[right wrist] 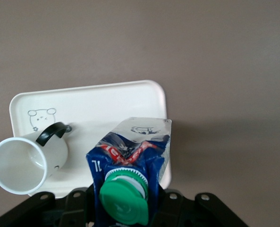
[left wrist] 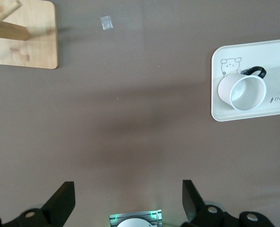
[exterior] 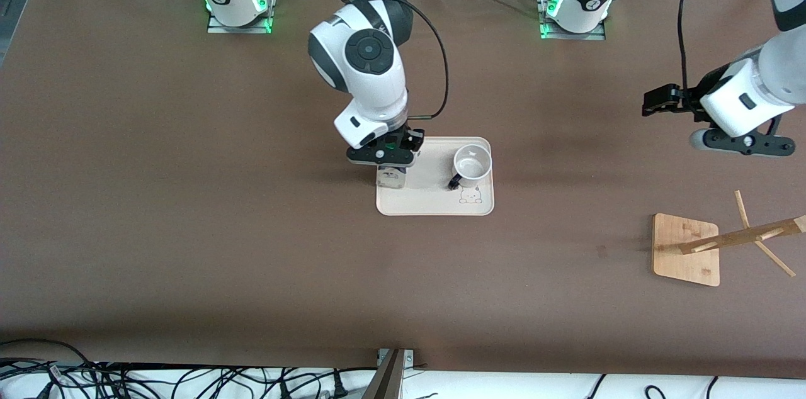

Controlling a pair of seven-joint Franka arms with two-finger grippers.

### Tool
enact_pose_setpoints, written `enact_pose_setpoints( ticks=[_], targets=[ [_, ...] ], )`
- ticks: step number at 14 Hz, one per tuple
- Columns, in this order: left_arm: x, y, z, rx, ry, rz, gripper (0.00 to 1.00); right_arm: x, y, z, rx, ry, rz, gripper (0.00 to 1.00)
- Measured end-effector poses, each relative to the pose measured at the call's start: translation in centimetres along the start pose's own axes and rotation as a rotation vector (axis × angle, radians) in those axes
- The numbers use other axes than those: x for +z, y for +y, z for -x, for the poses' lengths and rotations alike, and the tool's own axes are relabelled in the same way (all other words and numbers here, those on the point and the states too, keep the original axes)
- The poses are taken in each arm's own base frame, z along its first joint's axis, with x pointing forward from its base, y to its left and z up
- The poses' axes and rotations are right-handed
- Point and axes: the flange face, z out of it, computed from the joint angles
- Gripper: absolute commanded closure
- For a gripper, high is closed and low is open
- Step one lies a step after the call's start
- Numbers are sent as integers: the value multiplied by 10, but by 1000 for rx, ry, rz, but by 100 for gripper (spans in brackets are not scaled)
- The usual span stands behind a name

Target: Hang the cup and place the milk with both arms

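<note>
1. The right tool [exterior: 391, 163], on the arm based at the front view's upper left, is sitting low over the end of the cream rectangular plastic tray [exterior: 434, 202] that faces the right arm's end of the brown worktop [exterior: 189, 229]. Its fingers are gripping the small dark-blue gable-top milk carton with a round green cap [right wrist: 130, 175]; only a pale corner of it is showing below the tool in the front view. Whether the carton is resting on the tray or lifted just off it, I cannot tell.
2. The small white mug with a thin black handle [exterior: 472, 165] is standing upright on the same tray, beside the carton, toward the left arm's end.
3. The bamboo mug rack with a square base and slanting pegs [exterior: 686, 249] is standing well apart from the tray, at the left arm's end of the worktop, nearer the front camera. Its pegs are showing bare.
4. The left tool [left wrist: 128, 201] is moving through the air above bare worktop, fingers spread wide, gripping nothing.
5. Judging by this, the milk is in hand but not placed, and the mug's pickup and hanging are not yet done.
</note>
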Motion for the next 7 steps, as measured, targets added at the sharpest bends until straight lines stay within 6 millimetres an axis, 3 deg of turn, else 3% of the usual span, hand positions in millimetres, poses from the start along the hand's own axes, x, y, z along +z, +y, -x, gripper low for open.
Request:
enact_pose_setpoints(
  ticks=[3, 5, 7],
  targets=[
    [31, 65, -15, 107, -52, -16, 0, -40, 70, -52, -61, -44, -14, 66],
    [58, 116, -28, 181, -62, -32, 0, -51, 138, -88, -104, -92, -9, 66],
    [87, 155, -41, 238, -62, -44, 0, -49, 211, -117, -154, -135, -15, 65]
  ],
)
